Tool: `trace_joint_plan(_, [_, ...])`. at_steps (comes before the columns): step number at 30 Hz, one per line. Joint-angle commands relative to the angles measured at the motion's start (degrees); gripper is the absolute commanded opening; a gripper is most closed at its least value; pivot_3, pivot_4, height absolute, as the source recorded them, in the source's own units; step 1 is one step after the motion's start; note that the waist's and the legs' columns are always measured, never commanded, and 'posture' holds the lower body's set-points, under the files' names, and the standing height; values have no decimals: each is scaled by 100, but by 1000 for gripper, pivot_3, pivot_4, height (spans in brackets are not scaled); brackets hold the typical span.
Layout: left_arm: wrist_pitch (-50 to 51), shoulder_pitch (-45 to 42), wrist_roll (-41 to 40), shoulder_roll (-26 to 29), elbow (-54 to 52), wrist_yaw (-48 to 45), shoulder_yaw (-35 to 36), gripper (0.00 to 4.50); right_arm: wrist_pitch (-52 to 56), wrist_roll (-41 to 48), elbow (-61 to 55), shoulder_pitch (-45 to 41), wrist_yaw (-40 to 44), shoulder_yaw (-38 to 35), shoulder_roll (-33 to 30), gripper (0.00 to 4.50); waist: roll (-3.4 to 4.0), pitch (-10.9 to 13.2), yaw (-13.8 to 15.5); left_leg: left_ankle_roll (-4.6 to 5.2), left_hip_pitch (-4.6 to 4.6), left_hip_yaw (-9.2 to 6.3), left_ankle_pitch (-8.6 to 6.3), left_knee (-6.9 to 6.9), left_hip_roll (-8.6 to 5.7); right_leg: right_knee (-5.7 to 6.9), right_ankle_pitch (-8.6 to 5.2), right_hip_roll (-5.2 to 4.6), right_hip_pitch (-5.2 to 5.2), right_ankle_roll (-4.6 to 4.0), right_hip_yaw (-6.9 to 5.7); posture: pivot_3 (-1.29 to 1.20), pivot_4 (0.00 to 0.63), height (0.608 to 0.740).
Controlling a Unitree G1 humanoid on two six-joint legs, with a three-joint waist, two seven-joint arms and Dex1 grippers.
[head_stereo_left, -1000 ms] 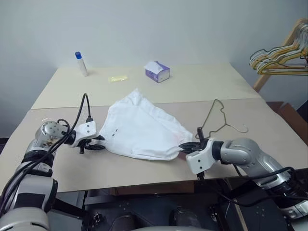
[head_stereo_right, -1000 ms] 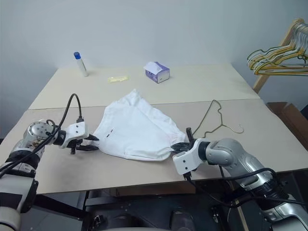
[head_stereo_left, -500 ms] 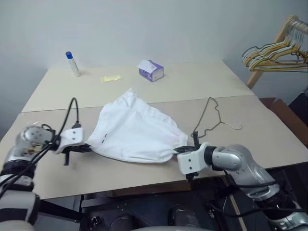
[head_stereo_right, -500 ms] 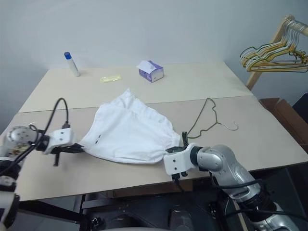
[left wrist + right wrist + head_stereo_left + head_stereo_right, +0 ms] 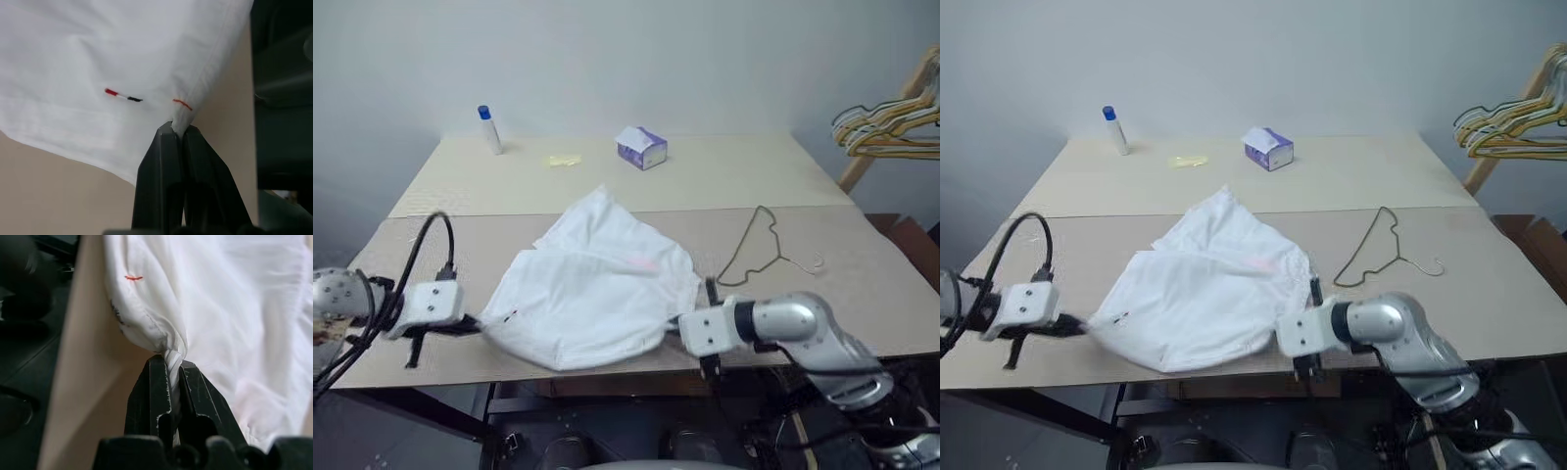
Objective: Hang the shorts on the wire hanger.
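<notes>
Two grippers pinch the shorts (image 5: 592, 294) between us, one at each end of the cloth near the front edge of the table (image 5: 862, 294). Our left gripper (image 5: 177, 133) has its black fingers pressed fully together on a corner of the hem, the fabric emerging right at the fingertips; a small red stitch sits just beside that pinch, and a short red-and-black mark lies a little further into the cloth. Our right gripper (image 5: 168, 363) is likewise clamped tight, with a twisted fold of the white edge squeezed between its fingers and another red stitch showing near it on the fabric. From the head view we see the shorts spread between the two hands, the front part raised off the table while the far part rests toward the middle of the table, a faint pink patch on top. We see the wire hanger (image 5: 754, 247) lying flat toward the right edge of the table, apart from the shorts and from both grippers. Along the back edge stand a blue-capped bottle (image 5: 489, 129), a small yellow item (image 5: 564, 161) and a purple tissue box (image 5: 641, 148).
</notes>
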Motion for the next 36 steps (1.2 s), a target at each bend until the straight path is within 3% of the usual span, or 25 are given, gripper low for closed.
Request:
trace_joint_plan(1, [489, -1476, 449, -662, 479, 1274, -116, 44, 924, 91, 782, -1217, -450, -472, 350, 0, -5, -3, 3, -2, -8, 5, 1, 2, 1, 0, 2, 2, -4, -3, -4, -31, 0, 740])
trace_joint_plan(5, [975, -3900, 1301, -2040, 2173, 3877, -154, 44, 1036, -589, 2901, -3071, -2234, -547, 1202, 0, -20, -11, -41, -59, -34, 29, 37, 26, -6, 4, 13, 6, 0, 0, -22, -40, 0, 740])
trace_joint_plan(7, [604, -4980, 1312, -2507, 3180, 5278, 192, 44, 377, -1048, 4167, -3919, -3881, -604, 1560, 0, -22, -15, -132, -66, -53, 26, 41, 17, -6, 9, 19, 6, -9, 5, -28, -52, 0, 740])
trace_joint_plan(10, [-640, -5940, 1657, -2618, 3913, 7166, 396, 44, -798, -1704, 5353, -4730, -6191, -601, 1627, 0, -22, -15, -321, -69, -75, 31, 43, -26, -18, -23, 19, 0, -37, 15, -26, -56, 0, 740])
trace_joint_plan(13, [-1561, -6156, 1452, -2485, 3743, 7391, 627, 44, -1810, -1755, 5351, -4922, -7114, -782, 1529, 0, -22, -15, -502, -74, -84, 44, 40, -84, -36, -30, 8, -14, -85, 33, -10, -63, 0, 740])
trace_joint_plan(17, [-1695, -5251, 647, -2160, 2653, 5901, 714, 44, -2521, -1362, 4655, -4267, -6334, -746, 1383, 0, -19, -17, -740, -87, -61, 43, 47, -150, -45, -32, -8, -17, -89, 57, -15, -59, 0, 740])
trace_joint_plan(20, [-1450, -4219, 67, -1859, 1693, 4976, 818, 44, -2837, -1225, 4186, -3485, -5482, -442, 1273, 0, -15, -18, -869, -86, 5, 39, 47, -155, -41, -80, -16, -9, 0, 64, -13, -53, 0, 740])
trace_joint_plan(25, [-549, -1788, -829, -793, 158, 2767, 808, 44, -3674, -1591, 3473, -1933, -3473, 835, 573, 0, -16, -14, -901, -71, 43, 27, 68, -117, -26, -77, 1, -6, 24, 71, 40, -32, 0, 740])
trace_joint_plan(30, [-227, 879, -661, 275, -931, 1377, 749, 44, -4259, -1959, 3117, -1134, -2746, 1503, 293, 0, -15, -7, -763, -79, 46, 32, 72, -110, -15, -26, -10, 0, -7, 81, 66, -2, 0, 740])
trace_joint_plan(36, [-44, 2700, -292, 868, -1481, 776, 1170, 44, -4284, -1484, 2446, -915, -1951, 1374, 216, 0, -23, -6, -428, -47, 78, 46, 51, -110, 6, -2, -22, 19, -5, 56, 87, 8, 0, 740])
